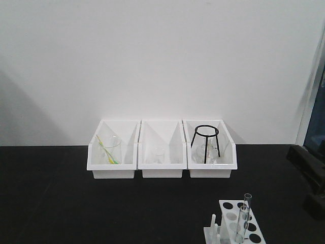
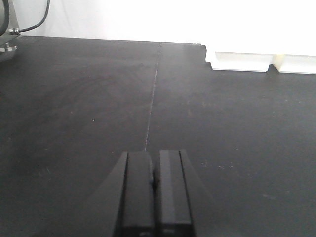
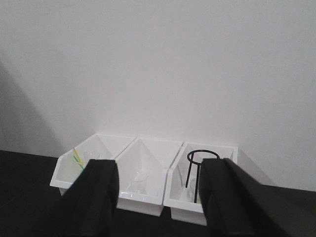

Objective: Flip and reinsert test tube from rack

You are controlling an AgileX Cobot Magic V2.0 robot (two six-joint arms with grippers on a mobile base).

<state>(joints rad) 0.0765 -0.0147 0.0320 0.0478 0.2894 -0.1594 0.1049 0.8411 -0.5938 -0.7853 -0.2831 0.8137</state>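
The small white rack (image 1: 229,209) stands at the near right of the black table, cut off by the bottom edge of the front view. Two clear glass test tubes stand upright in its holes, one (image 1: 247,207) just behind the other (image 1: 242,223), both taller than the rack. My left gripper (image 2: 154,160) is shut with nothing in it, low over bare black tabletop. My right gripper (image 3: 160,170) is open and empty, raised and facing the bins. Neither wrist view shows the rack. A dark part of my right arm (image 1: 309,175) sits at the right edge, apart from the rack.
Three white open-front bins line the back wall: the left bin (image 1: 112,173) holds a beaker with a yellow-green stick, the middle bin (image 1: 161,173) a small glass, the right bin (image 1: 210,173) a black wire ring stand (image 1: 205,143) and a flask.
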